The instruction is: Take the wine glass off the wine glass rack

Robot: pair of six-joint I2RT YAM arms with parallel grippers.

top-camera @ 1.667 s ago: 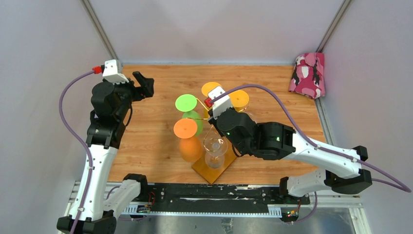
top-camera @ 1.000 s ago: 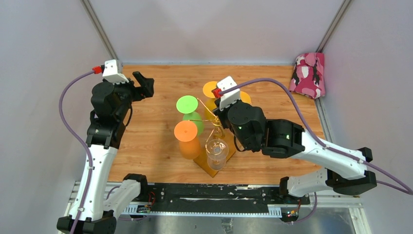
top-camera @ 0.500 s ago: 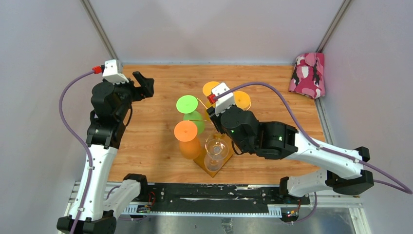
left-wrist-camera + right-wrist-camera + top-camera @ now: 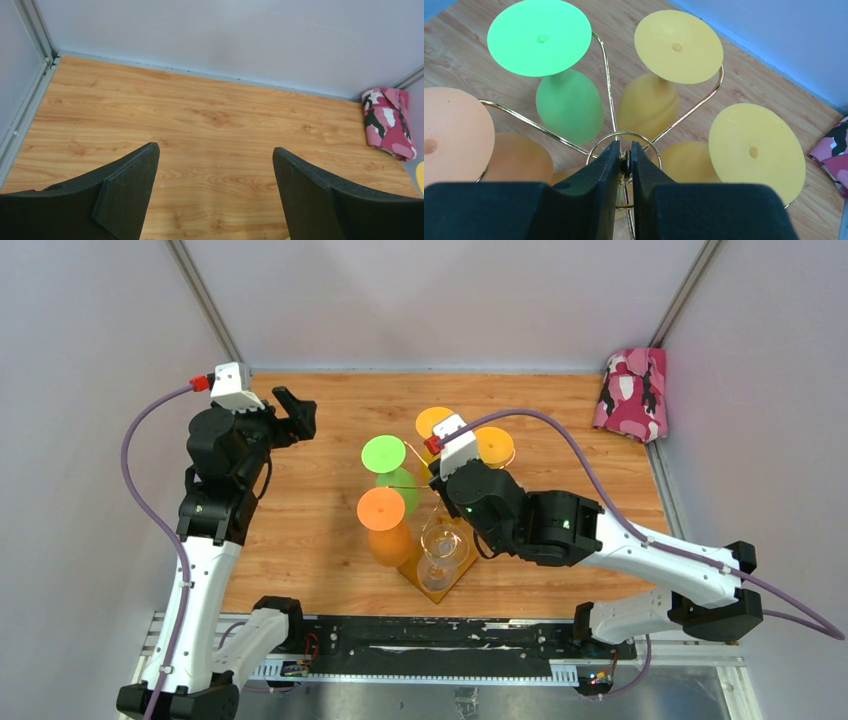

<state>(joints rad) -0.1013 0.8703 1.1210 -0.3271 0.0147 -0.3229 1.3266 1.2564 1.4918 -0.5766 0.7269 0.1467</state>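
Observation:
The wine glass rack (image 4: pixel 414 480) is gold wire on an amber wooden base (image 4: pixel 452 583). Upside-down glasses hang from it: green (image 4: pixel 384 452), orange (image 4: pixel 380 508), two yellow-orange (image 4: pixel 493 445) and a clear one (image 4: pixel 443 543) on the near side. My right gripper (image 4: pixel 441 502) is above the rack's centre. In the right wrist view it (image 4: pixel 625 150) is shut on the knob at the top of the central stem, inside the gold ring (image 4: pixel 650 145), with the green foot (image 4: pixel 539 36) and the yellow feet (image 4: pixel 678 46) around it. My left gripper (image 4: pixel 295 412) is open and empty at the far left.
A pink camouflage cloth (image 4: pixel 632 392) lies at the far right corner and shows in the left wrist view (image 4: pixel 389 122). Grey walls close in the wooden table (image 4: pixel 300 540) on three sides. The left fingers (image 4: pixel 125 192) hang over bare table.
My right gripper swung right and away, then back left, staying shut on the rack's top. The rack's base shifted slightly with it. The left arm has not moved.

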